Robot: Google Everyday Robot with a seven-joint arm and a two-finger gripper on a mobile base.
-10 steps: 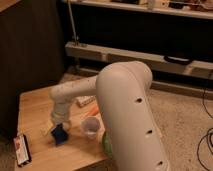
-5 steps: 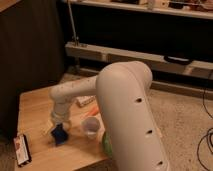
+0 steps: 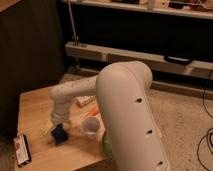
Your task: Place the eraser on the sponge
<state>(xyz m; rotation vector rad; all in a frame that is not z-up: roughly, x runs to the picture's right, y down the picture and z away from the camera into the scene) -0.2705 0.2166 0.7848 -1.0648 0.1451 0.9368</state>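
The end effector (image 3: pixel 58 123) hangs low over the desk (image 3: pixel 35 107), directly above or against the sponge (image 3: pixel 59 134); contact cannot be confirmed, but it is apart, not clamped on anything.

The eraser (image 3: pixel 21 150) is not on the sponge. It lies flat by the desk's left front edge, lower left of the end effector and apart from the sponge, with bare desk between them. Its long axis runs roughly front to back.

A clear cup (image 3: pixel 91 126) stands just right of the sponge. A green bowl (image 3: pixel 106 143) is largely hidden by the arm, and a white object (image 3: pixel 85 100) lies behind. In my judgement none blocks the line to the eraser.
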